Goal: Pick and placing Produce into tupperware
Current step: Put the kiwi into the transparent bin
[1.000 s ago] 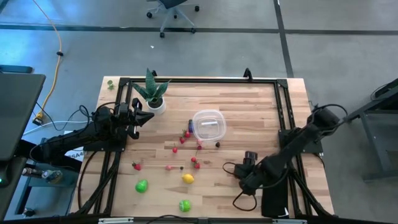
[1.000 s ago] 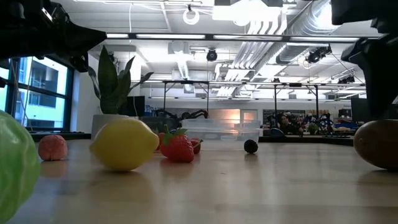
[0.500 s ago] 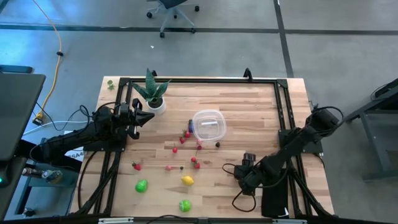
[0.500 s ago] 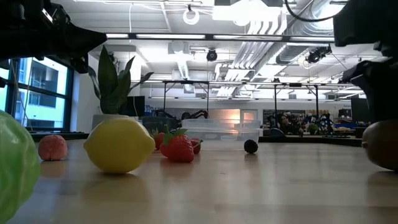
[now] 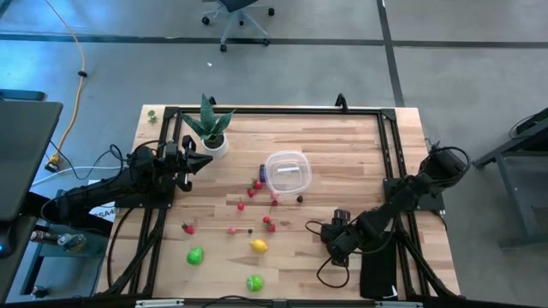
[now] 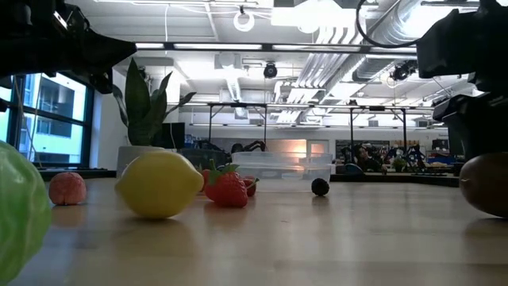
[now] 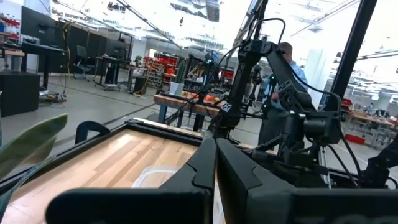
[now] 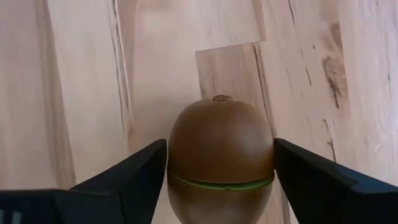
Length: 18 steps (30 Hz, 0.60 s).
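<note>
My right gripper (image 5: 335, 241) stands over a brown kiwi (image 8: 221, 124) near the table's near right part, its fingers on either side of it. The kiwi also shows at the low view's right edge (image 6: 486, 184). The clear tupperware (image 5: 286, 172) stands at mid-table, resting on its base. Around it lie a yellow lemon (image 5: 258, 245), two green round fruits (image 5: 195, 255), red strawberries (image 5: 270, 224) and a dark berry (image 5: 300, 198). My left gripper (image 5: 204, 161) is shut and empty, above the table beside the potted plant (image 5: 210, 128). My right gripper has the kiwi between its two fingers, which meet its two opposite sides (image 8: 176, 158) at about its widest part. The fingers come from above, pointing down. The kiwi's underside rests on the table (image 6: 484, 213).
A black metal frame (image 5: 390, 145) runs round the tabletop. The spiky plant in its white pot stands at the far left. Bare wood (image 5: 342, 145) lies to the tupperware's right and far side. Small fruits are scattered between the tupperware and the near edge.
My right gripper has come down a little over the kiwi. The kiwi stays on the table.
</note>
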Each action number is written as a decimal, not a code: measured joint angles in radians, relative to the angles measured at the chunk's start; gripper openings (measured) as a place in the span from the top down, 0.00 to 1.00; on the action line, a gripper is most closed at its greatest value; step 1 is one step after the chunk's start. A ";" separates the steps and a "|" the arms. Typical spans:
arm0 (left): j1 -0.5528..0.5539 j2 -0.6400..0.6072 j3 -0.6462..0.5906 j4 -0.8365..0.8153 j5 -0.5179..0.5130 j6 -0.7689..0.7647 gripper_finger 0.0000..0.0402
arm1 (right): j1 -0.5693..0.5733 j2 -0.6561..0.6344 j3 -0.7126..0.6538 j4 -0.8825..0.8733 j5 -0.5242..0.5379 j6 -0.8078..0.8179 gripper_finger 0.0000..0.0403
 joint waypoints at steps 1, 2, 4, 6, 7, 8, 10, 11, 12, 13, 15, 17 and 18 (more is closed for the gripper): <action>0.000 0.000 0.000 0.000 0.000 0.000 0.99 | -0.001 0.000 0.000 0.000 -0.001 0.000 0.32; 0.000 0.000 0.000 0.000 0.000 0.000 0.99 | -0.001 0.000 0.000 0.000 -0.002 0.000 0.34; 0.000 0.000 0.000 0.000 0.000 0.000 0.99 | -0.001 0.000 0.000 0.001 -0.004 0.000 0.37; 0.000 0.000 0.000 0.000 0.000 0.000 0.99 | -0.001 0.000 0.000 0.003 -0.004 0.005 0.40; 0.000 0.000 0.000 0.000 0.000 0.000 0.99 | -0.001 0.000 0.000 0.003 -0.009 0.009 0.41; 0.000 0.000 0.000 0.000 0.000 0.000 0.99 | -0.001 0.000 0.000 0.003 -0.011 0.014 0.42; 0.000 0.000 0.000 0.000 0.000 0.000 0.99 | -0.001 0.000 0.001 0.003 -0.010 0.015 0.43; 0.000 0.000 0.000 0.000 0.000 0.000 0.99 | -0.001 0.000 0.001 0.003 -0.009 0.015 0.43; 0.000 0.000 0.000 0.000 0.000 0.000 0.99 | -0.001 -0.001 0.001 0.005 -0.006 0.015 0.43; 0.000 0.000 0.000 0.000 0.000 0.000 0.99 | -0.001 -0.002 0.001 0.006 0.001 0.015 0.43; 0.000 0.000 0.000 0.000 0.000 0.000 0.99 | -0.001 -0.002 0.013 0.003 0.021 0.015 0.43; 0.000 0.000 0.000 0.000 0.000 0.000 0.99 | -0.005 -0.003 0.032 0.002 0.046 0.003 0.43; 0.000 0.000 0.000 0.000 0.000 0.000 0.99 | -0.008 -0.003 0.042 -0.003 0.057 -0.006 0.43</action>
